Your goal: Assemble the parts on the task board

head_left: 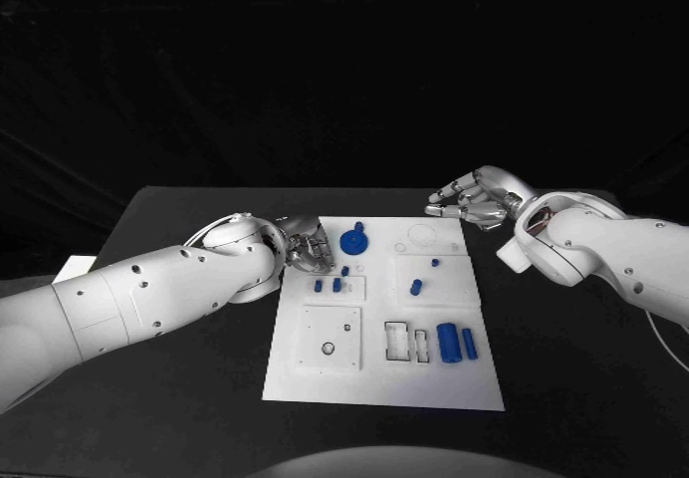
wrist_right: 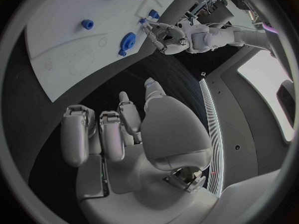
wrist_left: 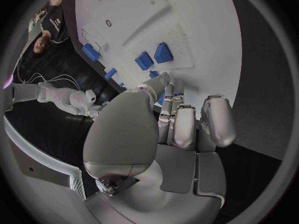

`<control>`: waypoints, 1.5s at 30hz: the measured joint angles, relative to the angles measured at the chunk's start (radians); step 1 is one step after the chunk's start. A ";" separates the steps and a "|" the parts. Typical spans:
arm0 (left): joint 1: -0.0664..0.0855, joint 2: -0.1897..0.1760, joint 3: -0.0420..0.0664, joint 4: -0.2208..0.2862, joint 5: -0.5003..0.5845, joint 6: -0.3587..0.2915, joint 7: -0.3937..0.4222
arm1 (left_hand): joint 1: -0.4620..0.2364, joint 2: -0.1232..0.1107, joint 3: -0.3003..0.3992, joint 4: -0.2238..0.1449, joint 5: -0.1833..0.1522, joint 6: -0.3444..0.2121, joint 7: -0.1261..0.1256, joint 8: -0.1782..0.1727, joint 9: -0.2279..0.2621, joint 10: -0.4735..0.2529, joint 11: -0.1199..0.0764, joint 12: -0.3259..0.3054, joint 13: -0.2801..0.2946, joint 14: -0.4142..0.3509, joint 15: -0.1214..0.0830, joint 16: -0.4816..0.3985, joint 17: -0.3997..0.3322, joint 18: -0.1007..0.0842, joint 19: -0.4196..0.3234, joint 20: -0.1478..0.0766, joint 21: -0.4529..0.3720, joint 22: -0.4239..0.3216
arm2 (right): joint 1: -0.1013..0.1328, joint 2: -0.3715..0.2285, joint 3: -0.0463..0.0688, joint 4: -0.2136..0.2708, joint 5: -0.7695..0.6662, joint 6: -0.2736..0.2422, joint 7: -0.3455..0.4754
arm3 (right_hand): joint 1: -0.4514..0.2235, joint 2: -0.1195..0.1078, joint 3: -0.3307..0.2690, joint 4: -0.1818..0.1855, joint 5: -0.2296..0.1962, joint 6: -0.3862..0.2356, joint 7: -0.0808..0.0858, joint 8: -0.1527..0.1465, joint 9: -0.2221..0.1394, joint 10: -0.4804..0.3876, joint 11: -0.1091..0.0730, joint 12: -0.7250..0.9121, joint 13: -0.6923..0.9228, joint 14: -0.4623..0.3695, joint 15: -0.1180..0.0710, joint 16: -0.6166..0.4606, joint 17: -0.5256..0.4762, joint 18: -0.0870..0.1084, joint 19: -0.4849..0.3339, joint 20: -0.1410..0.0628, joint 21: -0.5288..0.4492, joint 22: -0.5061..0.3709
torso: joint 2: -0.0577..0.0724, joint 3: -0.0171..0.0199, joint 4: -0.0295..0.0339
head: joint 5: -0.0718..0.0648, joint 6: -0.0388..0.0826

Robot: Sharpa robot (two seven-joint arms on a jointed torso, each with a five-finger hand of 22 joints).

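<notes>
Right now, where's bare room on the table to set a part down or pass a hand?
Free: black table along the task board near edge, and the strip between its right edge and the right arm. Crowded: board's far-left corner, where the left hand sits by the blue gear; right hand hovers past the far-right corner.

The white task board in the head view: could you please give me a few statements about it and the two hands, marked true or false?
1. The left hand is at the white task board's left edge. True.
2. The right hand holds a blue part. False: it hangs past the board's far right corner, holding nothing.
3. A round blue gear-like part lies near the board's far edge. True.
4. The two blue cylinders lie off the board. False: they lie on it.
</notes>
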 measured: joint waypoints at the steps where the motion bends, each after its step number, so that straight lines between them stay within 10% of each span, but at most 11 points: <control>1: 0.000 0.000 0.000 0.000 0.000 0.000 0.000 | 0.000 0.000 0.000 0.000 0.000 0.002 0.002 -0.002 0.000 0.002 -0.002 0.000 0.000 0.000 0.000 0.000 0.000 0.000 0.000 0.000 0.000 0.000 | 0.000 0.000 0.000 0.000 0.000 0.000 0.000 | 0.000 0.000 0.000 0.000 0.000 0.000 0.000 0.000 0.000 0.000 0.000 0.000 0.000 0.000 0.000 0.000 0.000 0.000 0.000 0.000 0.000 0.000 | 0.000 -0.0001 -0.0001 | 0.000 0.000; 12: 0.000 0.001 0.000 0.000 -0.002 0.000 -0.001 | 0.000 0.000 0.000 0.000 0.000 0.003 0.003 -0.002 0.000 0.003 -0.003 0.000 0.000 0.000 0.000 0.000 -0.002 0.000 0.000 0.000 0.000 0.001 | 0.000 0.000 0.000 0.000 0.000 0.000 0.000 | 0.000 0.000 -0.003 -0.003 0.000 0.000 0.000 0.000 0.000 0.000 0.000 0.000 0.000 0.000 0.000 0.000 0.000 0.000 0.000 0.000 0.000 0.000 | 0.000 -0.0006 -0.0004 | 0.002 0.001; 22: 0.000 -0.007 0.000 0.000 -0.001 -0.030 0.018 | -0.005 -0.005 0.017 -0.017 0.000 -0.076 0.017 -0.072 -0.030 -0.016 0.007 -0.039 -0.004 0.000 0.007 0.000 -0.008 0.000 0.000 0.000 -0.012 -0.011 | 0.000 -0.001 0.000 -0.001 0.000 0.000 0.000 | 0.000 0.000 -0.003 -0.003 0.000 0.000 0.000 0.000 0.000 0.000 0.000 0.000 0.000 0.000 0.000 0.000 0.000 0.000 0.000 0.000 0.000 0.000 | -0.001 -0.0006 -0.0001 | 0.000 0.002; 35: 0.001 -0.047 0.000 0.029 0.045 -0.144 0.211 | 0.011 -0.021 0.059 -0.053 0.001 -0.062 0.019 -0.077 -0.036 -0.072 0.025 -0.058 -0.008 0.000 0.022 -0.003 -0.024 0.000 -0.022 0.018 -0.180 -0.172 | 0.000 -0.003 0.000 -0.001 0.000 0.000 0.000 | 0.005 0.005 -0.005 -0.005 0.000 0.007 0.000 0.004 0.002 -0.053 -0.002 -0.075 -0.046 0.000 0.000 -0.004 0.000 0.000 -0.004 -0.004 -0.004 -0.005 | 0.000 -0.0003 -0.0010 | -0.006 0.007; 45: 0.002 -0.060 0.001 0.056 0.005 -0.115 0.337 | 0.011 -0.021 0.064 -0.067 0.001 -0.004 -0.008 -0.054 -0.028 -0.082 0.020 -0.058 -0.008 0.000 0.022 -0.014 -0.048 0.016 -0.033 0.014 -0.208 -0.196 | 0.000 -0.005 0.000 -0.002 0.000 -0.001 0.003 | 0.017 0.017 -0.014 -0.008 0.000 0.012 -0.007 0.008 0.002 -0.157 -0.003 -0.267 -0.210 0.000 -0.008 -0.020 0.000 0.000 -0.011 -0.011 -0.020 -0.028 | 0.000 -0.0002 -0.0001 | -0.008 0.011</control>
